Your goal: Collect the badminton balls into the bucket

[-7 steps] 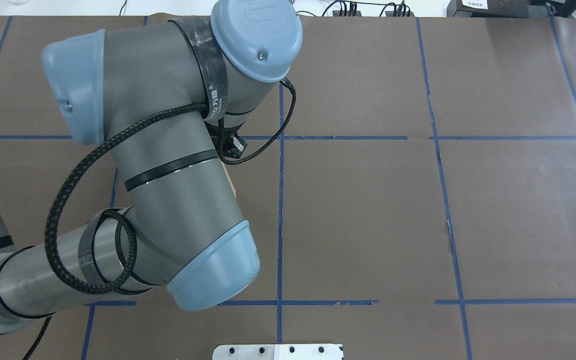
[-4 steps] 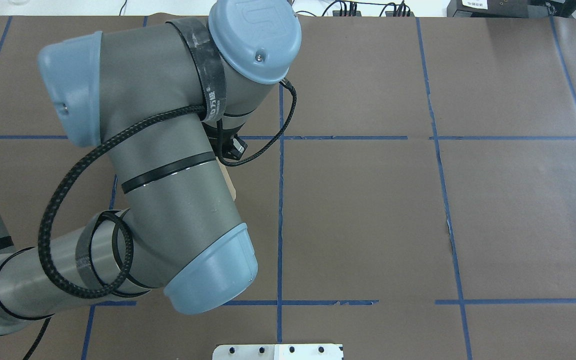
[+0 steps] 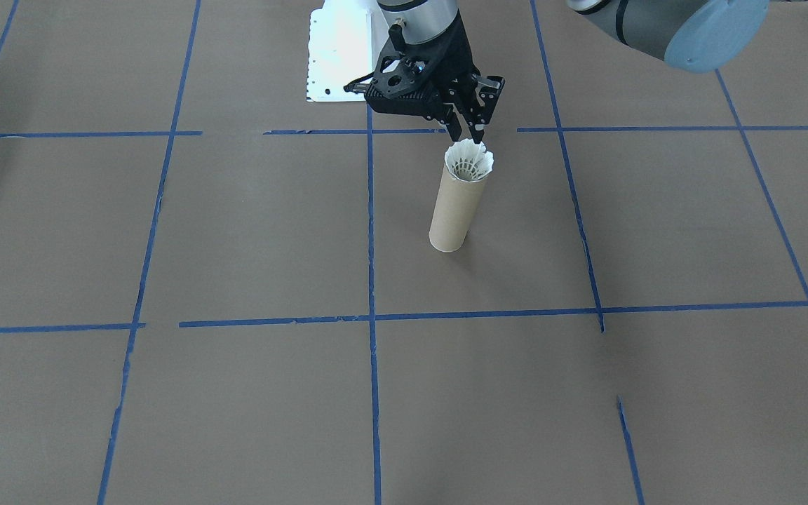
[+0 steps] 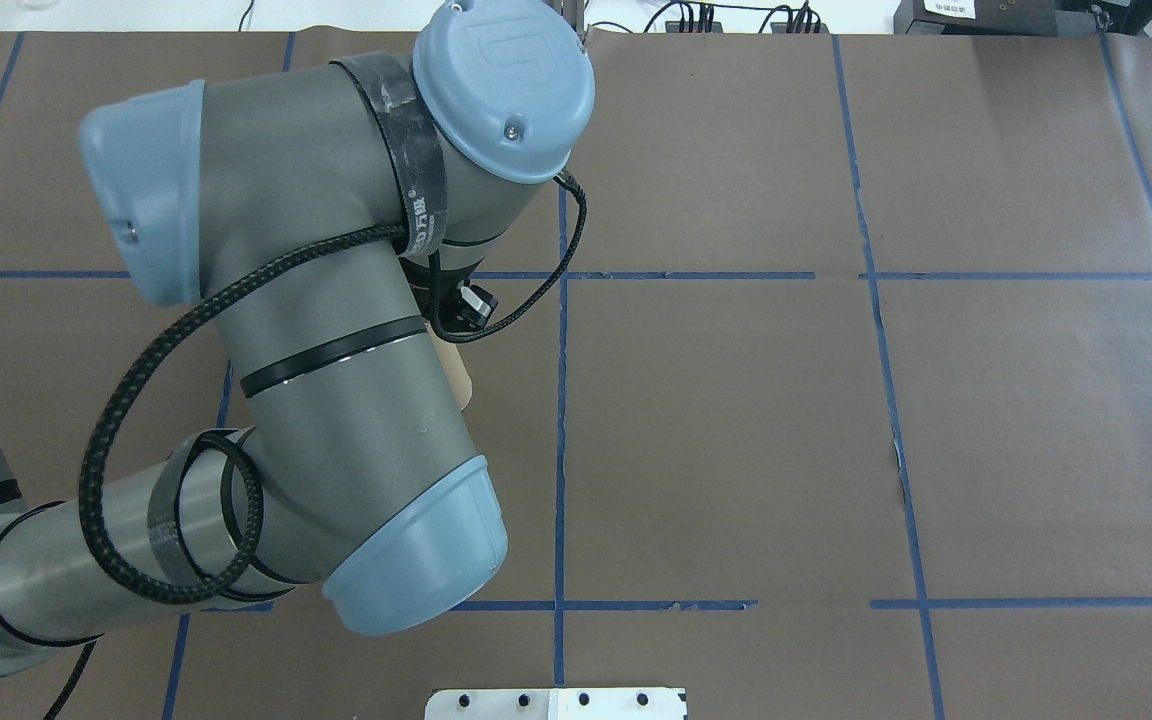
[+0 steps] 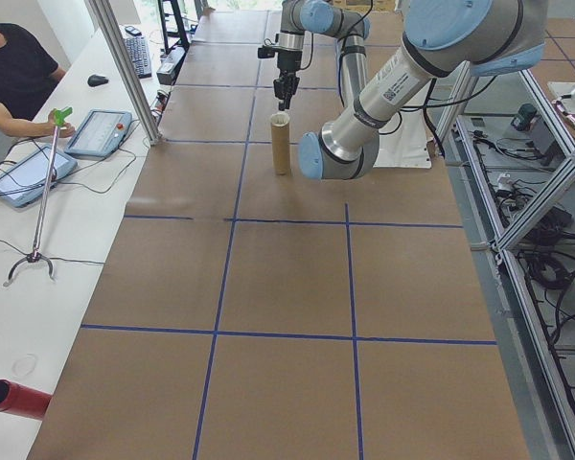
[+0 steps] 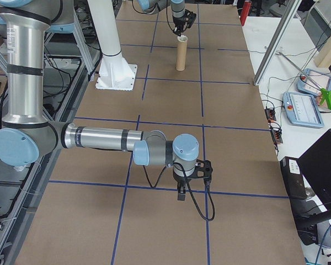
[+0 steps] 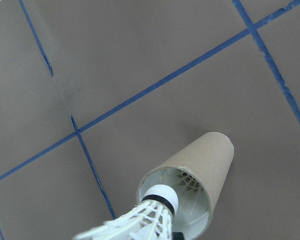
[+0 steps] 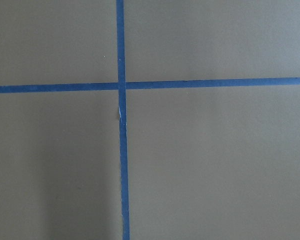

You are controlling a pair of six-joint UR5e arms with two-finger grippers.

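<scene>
The left arm's black two-finger gripper (image 3: 470, 133) hangs directly over the tall brown cardboard tube (image 3: 453, 210), its fingers drawn close together and pinched on the rear edge of the small white feather shuttlecock (image 3: 469, 161). The shuttlecock sits at the tube's mouth with its frilled skirt flaring above the rim. In the left wrist view its rounded white cork tip, ringed by a thin black band, points down into the opening, a little off the tube's axis. White ribbed feather shapes show inside the tube below the cork; whether they belong to the same shuttlecock cannot be told.

The tube stands upright on the brown paper-covered table (image 3: 236, 231), just to one side of a blue tape line (image 3: 370, 231) that runs past its foot. The white metal base plate (image 3: 334, 56) lies beyond the tube, on the robot's side.

The right arm's gripper (image 6: 181, 194) is far from the tube, pointed down over a crossing of blue tape lines; the pictures do not show whether its fingers are apart or together.
</scene>
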